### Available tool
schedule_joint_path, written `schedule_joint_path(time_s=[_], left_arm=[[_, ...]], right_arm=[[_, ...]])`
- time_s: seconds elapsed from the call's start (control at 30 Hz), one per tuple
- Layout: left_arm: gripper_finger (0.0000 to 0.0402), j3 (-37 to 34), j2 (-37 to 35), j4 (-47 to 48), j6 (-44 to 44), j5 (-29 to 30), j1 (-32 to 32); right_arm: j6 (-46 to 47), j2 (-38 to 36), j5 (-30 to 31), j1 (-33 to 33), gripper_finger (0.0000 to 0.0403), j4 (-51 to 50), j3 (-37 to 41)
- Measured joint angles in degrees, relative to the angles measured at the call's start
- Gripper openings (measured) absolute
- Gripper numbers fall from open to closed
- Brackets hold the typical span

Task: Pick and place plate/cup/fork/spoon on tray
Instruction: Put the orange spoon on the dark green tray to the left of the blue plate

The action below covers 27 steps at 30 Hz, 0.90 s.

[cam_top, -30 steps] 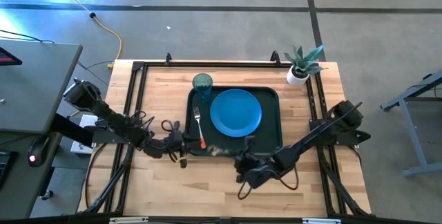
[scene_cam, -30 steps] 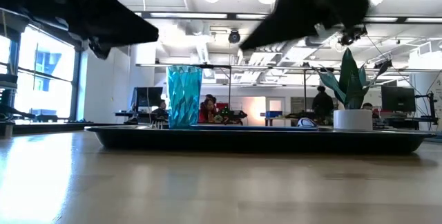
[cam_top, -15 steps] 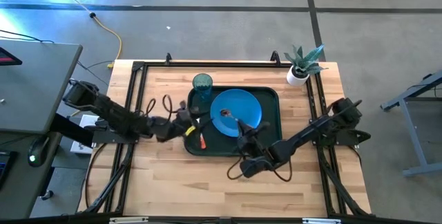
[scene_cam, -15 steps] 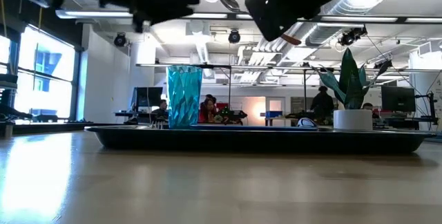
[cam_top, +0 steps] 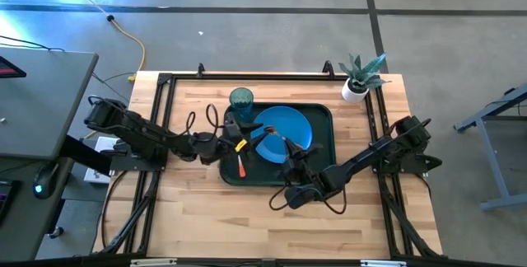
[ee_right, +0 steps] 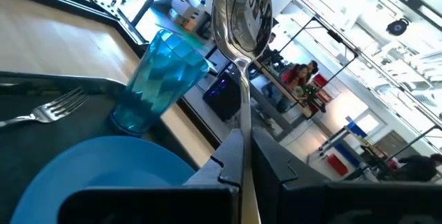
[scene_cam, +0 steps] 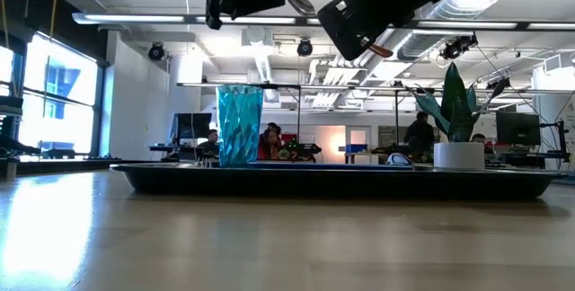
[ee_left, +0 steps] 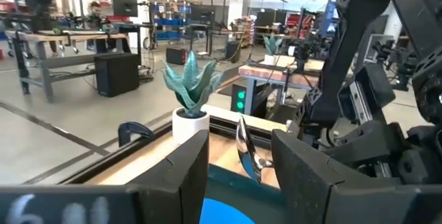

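A: Where is the spoon [ee_right: 241,16] right now?

B: Off the tabletop. The right gripper [cam_top: 288,150] has its fingers clamped on the handle, over the near half of the tray [cam_top: 323,170], at the near edge of the plate [cam_top: 284,127]. In the right wrist view the shiny bowl stands straight out beyond the fingers, so the spoon's long axis runs on from the gripper. From above, the orange handle slants toward the tray's far-left corner, bowl end leading.

A: And the left arm?

B: The left gripper [cam_top: 233,144] hangs over the tray's left edge. Its fingers stand apart with the spoon's bowl between them; the left wrist view shows the bowl in that gap, still held by the other arm.

A: The fork [cam_top: 240,162]?

B: Lying on the tray along its left side. Its long axis runs near to far: orange handle toward the near-left corner, tines toward the cup [cam_top: 241,100]. The left gripper hides part of it from above; the right wrist view shows the tines flat on the tray, beside the plate.

A: Cup and plate?

B: The cup stands upright at the tray's far-left corner. The plate lies flat in the tray's middle, toward the far edge.

A: Anything else?

B: A potted plant [cam_top: 359,76] at the tabletop's far-right corner, well apart from the tray.
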State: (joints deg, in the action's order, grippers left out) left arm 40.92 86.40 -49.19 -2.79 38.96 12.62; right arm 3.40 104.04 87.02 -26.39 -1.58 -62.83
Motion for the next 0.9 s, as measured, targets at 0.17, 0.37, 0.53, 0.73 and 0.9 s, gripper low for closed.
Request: schedule_joint_path(time_s=[0.17, 0.37, 0.53, 0.73, 0.9], left_arm=[[0.0118, 0.1, 0.9, 0.0, 0.2, -1.0, -0.3], [0.0027, 0.1, 1.0, 0.0, 2.5, -1.3, -1.0], [0.0010, 0.1, 1.0, 0.0, 1.2, -4.0, -3.0], [0.0003, 0.1, 0.8, 1.3, 0.9, -6.1, -4.4], [0.0001, 0.1, -3.3, 7.5, 6.4, -3.1, -3.7]], right_arm=[[0.0, 0.0, -0.1, 0.0, 0.0002, 0.0, 0.0], [0.0, 0.0, -0.2, 0.1, 0.0002, 0.0, 0.0], [0.1, 0.0, -0.7, 0.1, 0.0005, 0.1, 0.0], [-0.7, -0.1, -1.4, 0.1, 0.0013, 0.0, 0.0], [-0.9, -0.1, -2.2, -0.3, 0.0043, 0.1, -0.1]])
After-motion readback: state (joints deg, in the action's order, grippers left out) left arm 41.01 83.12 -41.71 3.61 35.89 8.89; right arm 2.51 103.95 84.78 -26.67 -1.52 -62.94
